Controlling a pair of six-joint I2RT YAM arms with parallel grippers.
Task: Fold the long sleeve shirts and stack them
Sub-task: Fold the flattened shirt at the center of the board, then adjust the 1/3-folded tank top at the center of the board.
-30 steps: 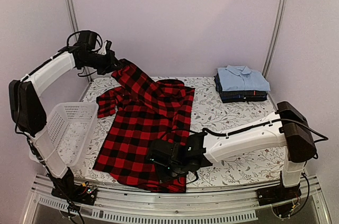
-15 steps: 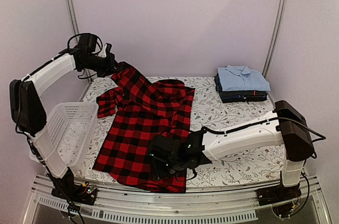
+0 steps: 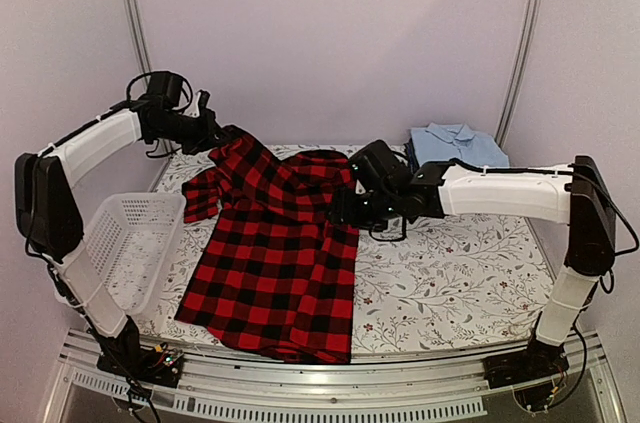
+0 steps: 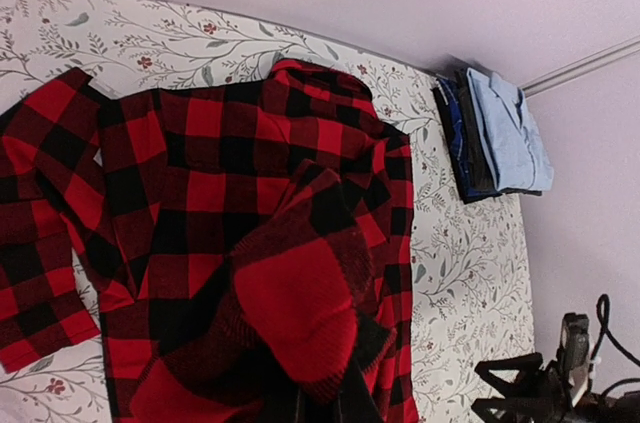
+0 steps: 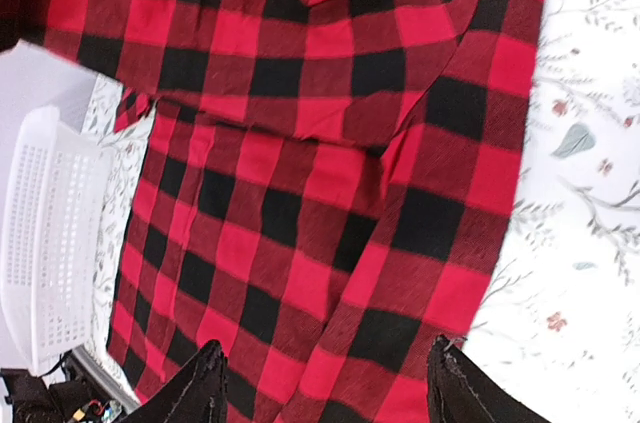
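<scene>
The red-and-black check shirt [image 3: 270, 253] lies spread on the floral table, its hem toward the front edge. My left gripper [image 3: 213, 129] is shut on a raised fold of the shirt's upper left part, held above the table at the back left. In the left wrist view that bunched fabric [image 4: 300, 313] hides the fingers of the left gripper [image 4: 320, 408]. My right gripper [image 3: 345, 211] hovers open over the shirt's right edge at mid-table. The right wrist view shows the check shirt [image 5: 300, 143] below the empty right gripper [image 5: 328, 363]. Folded shirts [image 3: 455, 158], light blue on top of dark ones, are stacked at the back right.
A white mesh basket [image 3: 130, 243] sits on the table's left side, next to the shirt; the right wrist view shows the basket [image 5: 45, 233] too. The folded stack [image 4: 495, 133] is near the back wall. Bare floral tablecloth [image 3: 450, 263] lies right of the shirt.
My right gripper opened, rose away from the shirt's hem near the front edge, and swung back to the shirt's right edge. The left gripper dropped slightly, still holding fabric.
</scene>
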